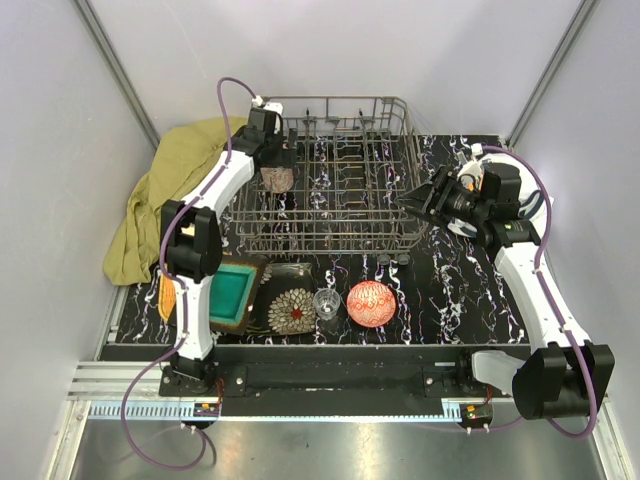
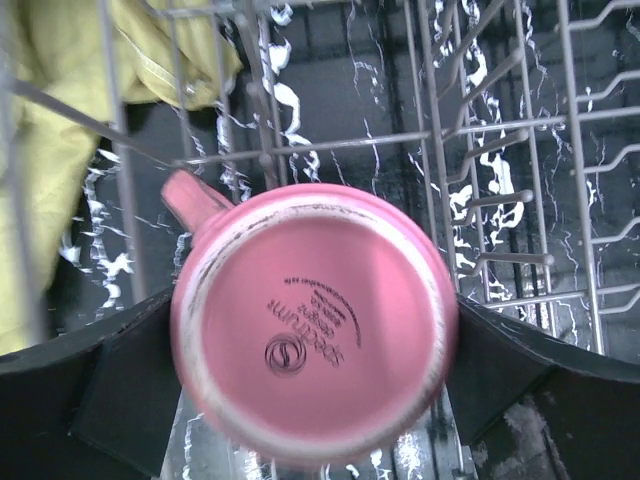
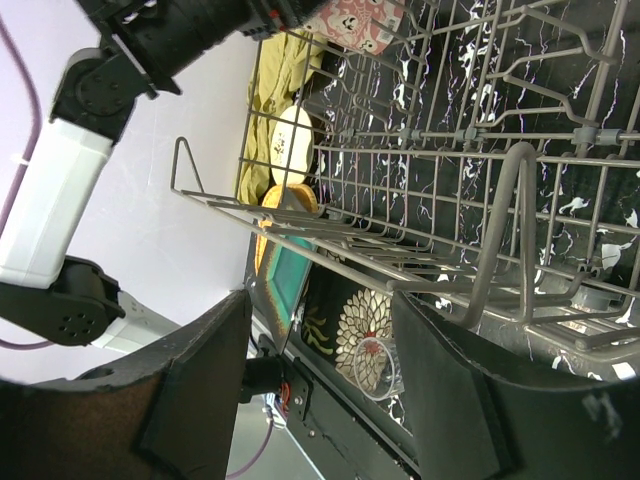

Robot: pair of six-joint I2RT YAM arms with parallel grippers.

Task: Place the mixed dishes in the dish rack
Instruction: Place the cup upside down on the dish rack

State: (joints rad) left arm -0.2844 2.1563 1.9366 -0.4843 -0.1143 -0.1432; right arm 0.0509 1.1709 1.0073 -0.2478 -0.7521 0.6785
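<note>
Left claw (image 1: 274, 163) hangs over the far-left corner of the grey wire dish rack (image 1: 350, 235), with a pink cup (image 1: 277, 180) directly under it. Right claw (image 1: 415, 200) sits at the rack's right rim.

Left wrist view: the glossy round cup stands base-up among thin wires. Black fingers (image 2: 110, 390) flank it widely, contact unclear.

Right wrist view: matte fingers (image 3: 195, 390) are apart and empty. Beyond them lie a teal square plate (image 3: 290, 275) and a clear glass (image 3: 378, 368).
</note>
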